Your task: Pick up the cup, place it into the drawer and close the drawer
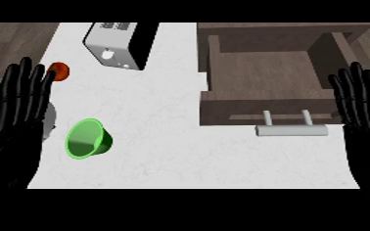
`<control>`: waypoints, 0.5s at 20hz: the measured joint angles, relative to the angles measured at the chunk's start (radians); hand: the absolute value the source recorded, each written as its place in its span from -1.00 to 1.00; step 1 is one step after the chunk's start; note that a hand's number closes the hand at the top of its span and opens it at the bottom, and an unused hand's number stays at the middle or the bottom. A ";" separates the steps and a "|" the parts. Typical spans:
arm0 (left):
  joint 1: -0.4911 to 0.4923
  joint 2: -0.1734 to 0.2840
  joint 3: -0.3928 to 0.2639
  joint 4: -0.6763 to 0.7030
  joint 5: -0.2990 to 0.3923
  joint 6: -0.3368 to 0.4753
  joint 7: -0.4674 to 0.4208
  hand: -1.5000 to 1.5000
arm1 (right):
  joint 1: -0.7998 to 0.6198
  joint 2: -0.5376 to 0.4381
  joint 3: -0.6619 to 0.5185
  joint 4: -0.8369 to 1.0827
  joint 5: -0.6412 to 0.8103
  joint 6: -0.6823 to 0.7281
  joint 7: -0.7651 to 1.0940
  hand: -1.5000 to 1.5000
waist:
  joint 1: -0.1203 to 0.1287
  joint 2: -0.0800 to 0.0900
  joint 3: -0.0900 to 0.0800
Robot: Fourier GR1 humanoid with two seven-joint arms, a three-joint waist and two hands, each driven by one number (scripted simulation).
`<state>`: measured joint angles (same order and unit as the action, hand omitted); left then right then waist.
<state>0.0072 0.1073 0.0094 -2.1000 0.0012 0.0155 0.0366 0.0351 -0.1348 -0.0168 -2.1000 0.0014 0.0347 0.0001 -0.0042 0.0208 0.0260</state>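
Black fingers of my left hand [22, 107] and right hand [354, 103] stand straight and spread, holding nothing, one at each side edge. Just right of my left hand the green cup [88, 139] stands upright on the white counter [173, 127]. Near my right hand the brown drawer [267, 85] stands open, grey handle [291, 130] toward me.

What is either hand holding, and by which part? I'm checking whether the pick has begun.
Nothing is held. Left hand and right hand are open; the green cup stands untouched.
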 measured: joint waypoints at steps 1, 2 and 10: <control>0.006 0.018 0.017 0.003 0.029 -0.028 -0.008 -1.00 | -0.004 0.008 0.003 0.012 0.003 -0.005 -0.006 -1.00 | 0.002 -0.004 -0.006; 0.009 0.032 0.025 0.010 0.055 -0.058 -0.020 -1.00 | -0.008 0.012 0.002 0.018 0.002 -0.006 -0.010 -1.00 | 0.004 -0.008 -0.010; 0.078 0.144 0.114 0.095 0.451 -0.337 -0.009 -1.00 | -0.038 -0.002 0.025 0.033 -0.041 0.039 0.045 -1.00 | 0.014 -0.018 -0.026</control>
<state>0.0849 0.2515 0.1236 -2.0051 0.4526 -0.3217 0.0274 -0.0027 -0.1371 0.0085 -2.0675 -0.0395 0.0739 0.0454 0.0102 0.0032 0.0002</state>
